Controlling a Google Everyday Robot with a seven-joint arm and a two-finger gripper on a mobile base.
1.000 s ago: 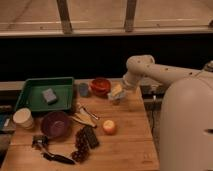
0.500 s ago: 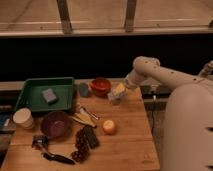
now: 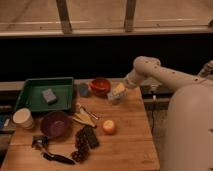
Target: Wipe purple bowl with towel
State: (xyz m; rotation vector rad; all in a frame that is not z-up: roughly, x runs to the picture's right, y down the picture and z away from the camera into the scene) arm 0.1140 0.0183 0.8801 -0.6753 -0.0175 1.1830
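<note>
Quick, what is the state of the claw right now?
Claw: open, low at the back of the table, just right of the red-orange bowl; whether it holds anything cannot be told.

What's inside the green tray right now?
A grey-blue sponge block lies in the green tray, near its middle; the patch of tray floor beneath it is covered. The gripper is well away from the tray, just right of the red-orange bowl.

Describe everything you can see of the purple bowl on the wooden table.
The purple bowl is round, shallow, dark purple-maroon and smooth-looking. It stands upright and seems empty on the table, at the left of the view, just in front of the green tray and beside the cream cup. The gripper hangs well apart from it, by the red-orange bowl.
</note>
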